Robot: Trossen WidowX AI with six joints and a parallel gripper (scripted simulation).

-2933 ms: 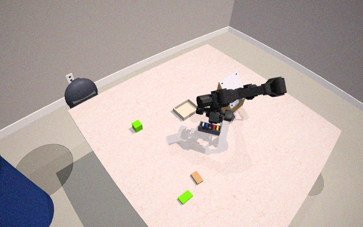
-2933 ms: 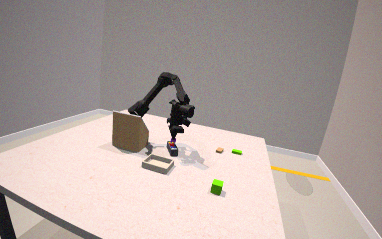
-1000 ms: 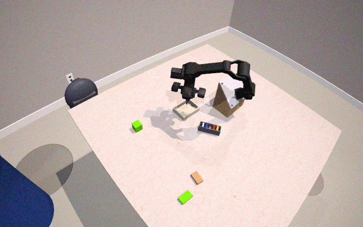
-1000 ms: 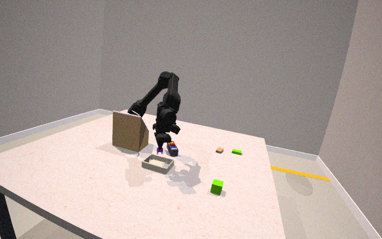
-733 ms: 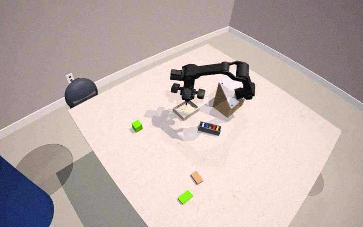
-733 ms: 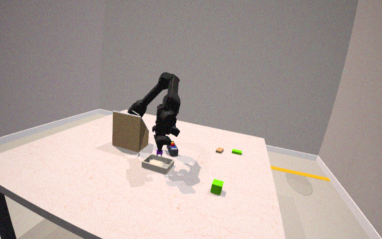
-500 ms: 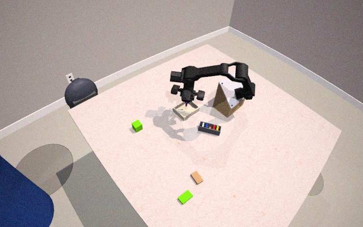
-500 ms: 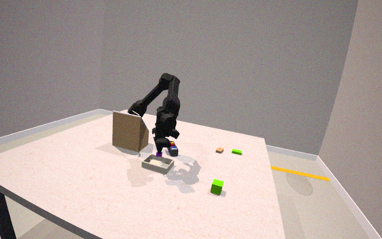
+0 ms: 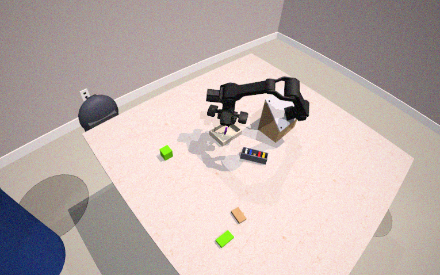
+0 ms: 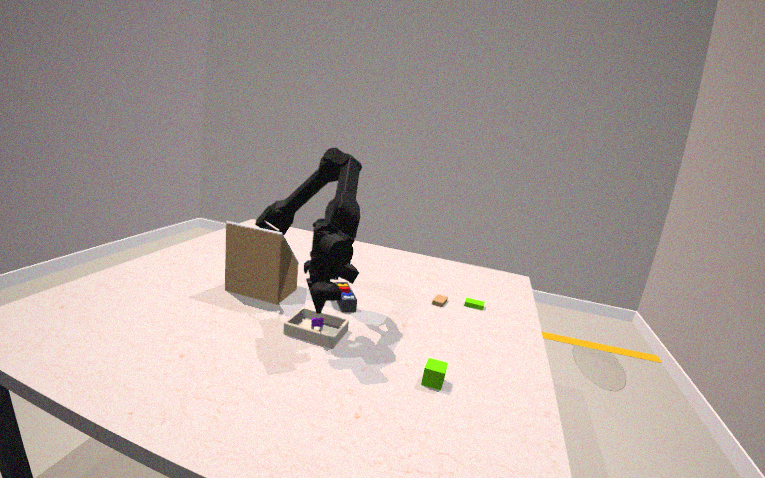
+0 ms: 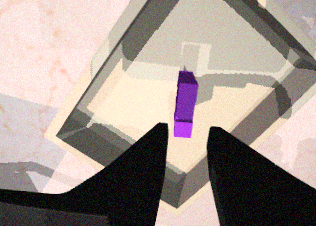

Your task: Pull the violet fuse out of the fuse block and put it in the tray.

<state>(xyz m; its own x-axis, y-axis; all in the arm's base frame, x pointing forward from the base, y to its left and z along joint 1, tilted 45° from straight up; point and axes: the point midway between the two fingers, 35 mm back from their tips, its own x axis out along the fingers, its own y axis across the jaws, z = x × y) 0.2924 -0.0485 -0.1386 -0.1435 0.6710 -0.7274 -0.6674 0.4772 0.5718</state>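
Note:
The violet fuse (image 9: 225,130) (image 10: 317,322) (image 11: 187,100) is upright inside the walls of the grey-beige tray (image 9: 217,140) (image 10: 308,336) (image 11: 100,148). Whether its foot touches the tray floor is not clear. My gripper (image 9: 227,125) (image 10: 318,310) (image 11: 187,134) is partly open over the tray, its fingertips at the fuse's top end. The wrist view shows a gap on each side of the fuse. The dark fuse block (image 9: 253,159) (image 10: 347,304) holds white, blue, red and yellow fuses, with an empty slot between blue and red. The gripper is well away from the block.
A brown wedge-shaped box (image 9: 271,129) (image 10: 254,267) with a white sloped face stands beside the arm. A green cube (image 9: 165,152) (image 10: 434,374), a flat tan block (image 9: 238,215) (image 10: 439,300) and a flat green block (image 9: 224,239) (image 10: 474,304) lie farther off.

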